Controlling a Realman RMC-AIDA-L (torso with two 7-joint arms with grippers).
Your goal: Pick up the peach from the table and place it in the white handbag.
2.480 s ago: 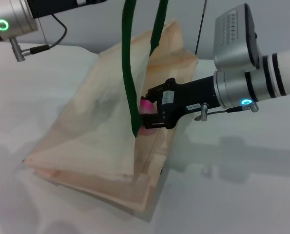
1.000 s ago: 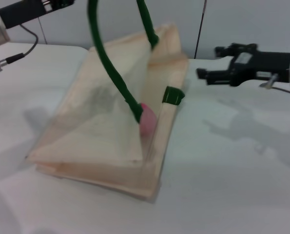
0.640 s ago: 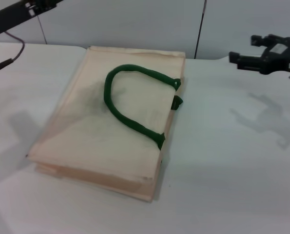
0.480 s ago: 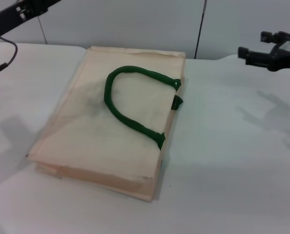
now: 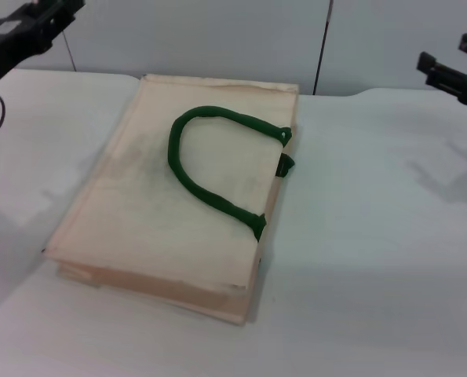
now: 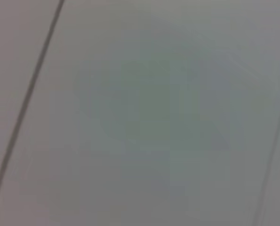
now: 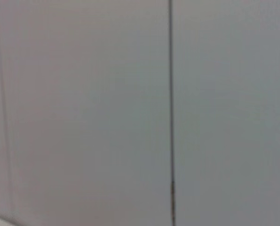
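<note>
The white handbag (image 5: 162, 196) lies flat on the table in the head view, with its dark green loop handle (image 5: 187, 174) resting on top of it. The peach is hidden; nothing pink shows anywhere. My left gripper (image 5: 37, 20) hangs high at the far left, well off the bag. At the far right edge my right gripper (image 5: 445, 53) is raised above the table, open and with nothing in it. Neither wrist view shows the bag or the fruit.
White table (image 5: 374, 236) stretches around the bag on every side but the back. A grey panelled wall (image 5: 217, 39) with a dark vertical seam (image 5: 322, 47) stands behind it. Both wrist views show only that wall (image 6: 154, 117) and its seam (image 7: 171, 94).
The peach went from my right gripper into the bag. The handles dropped from the left gripper and the bag fell flat. Both arms have pulled outward, the right one up and the left one down.
</note>
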